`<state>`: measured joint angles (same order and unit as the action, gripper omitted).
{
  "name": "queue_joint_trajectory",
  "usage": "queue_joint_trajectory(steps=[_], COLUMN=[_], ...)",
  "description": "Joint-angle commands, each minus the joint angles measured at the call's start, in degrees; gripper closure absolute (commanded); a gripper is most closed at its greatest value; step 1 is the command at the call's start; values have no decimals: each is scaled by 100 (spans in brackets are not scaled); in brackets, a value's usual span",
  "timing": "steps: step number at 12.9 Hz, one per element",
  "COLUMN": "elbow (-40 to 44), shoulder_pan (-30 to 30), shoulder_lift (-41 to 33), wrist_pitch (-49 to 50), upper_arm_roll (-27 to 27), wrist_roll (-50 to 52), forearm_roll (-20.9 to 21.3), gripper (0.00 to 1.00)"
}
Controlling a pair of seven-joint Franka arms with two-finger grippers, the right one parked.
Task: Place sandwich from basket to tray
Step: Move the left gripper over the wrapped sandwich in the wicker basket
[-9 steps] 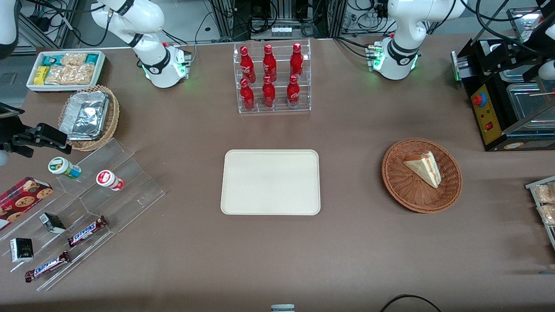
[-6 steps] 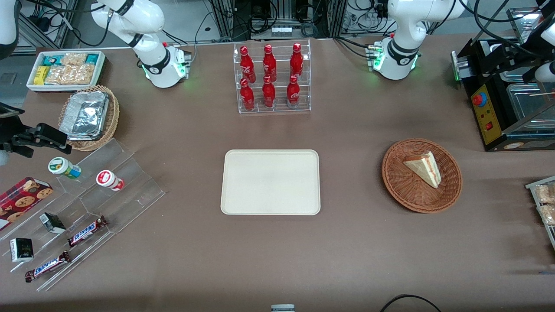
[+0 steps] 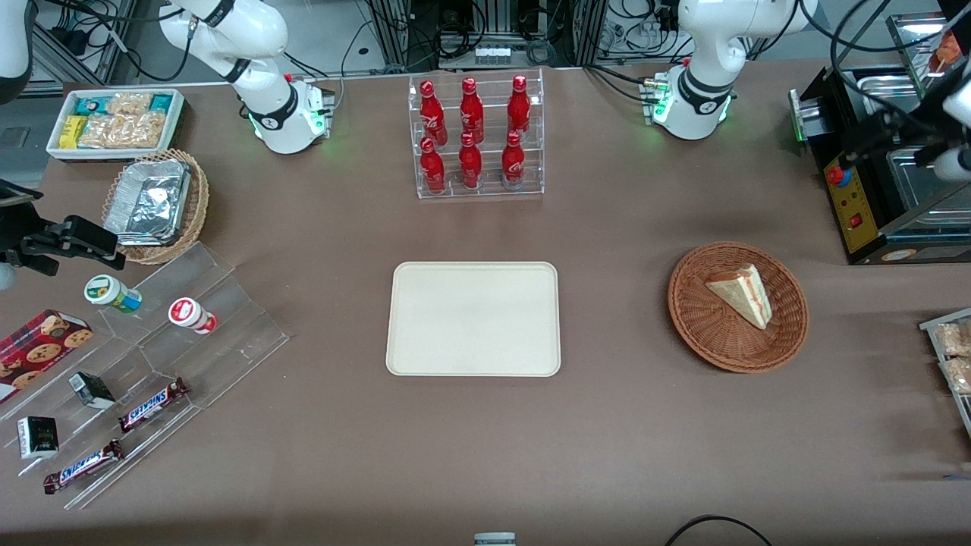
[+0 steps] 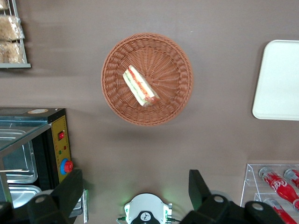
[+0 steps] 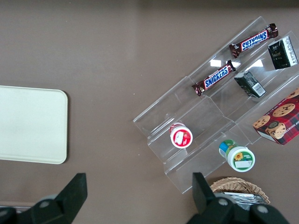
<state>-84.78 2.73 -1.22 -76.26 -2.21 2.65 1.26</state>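
One brown table (image 3: 622,455) carries every item shown. Largest of the task's things is the tray (image 3: 473,318), a cream-white rectangle lying flat and bare near the table's middle, nearer the front camera than the clear rack of red bottles (image 3: 474,136). Next is the basket (image 3: 738,306), round and reddish-brown, well apart from the tray toward the working arm's end. Inside it rests the sandwich (image 3: 740,294), a pale wedge with its pink filling edge showing. Left gripper (image 4: 135,189) hangs high above the table, its fingers (image 4: 70,186) spread wide and holding nothing, clear of the basket.
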Motion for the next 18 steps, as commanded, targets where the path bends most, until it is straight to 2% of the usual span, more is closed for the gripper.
queue_joint_trajectory(steps=[1, 3, 7, 11, 13, 18], elbow=[-773, -1407, -2603, -3447, -3956, -4143], shoulder_pan=[-211, -422, -423, -431, -414, -370], shoulder_lift=[-10, -27, 25, 139, 148, 438], wrist_pitch=[-598, -1205, -2566, -3656, -4403, -4942], upper_arm_roll=[10, 19, 10, 10, 19, 19], wrist_roll=[182, 393, 1095, 1729, 2368, 3213], forearm_roll=[15, -64, -55, -20, -3, 6], gripper=[0, 0, 0, 0, 0, 0])
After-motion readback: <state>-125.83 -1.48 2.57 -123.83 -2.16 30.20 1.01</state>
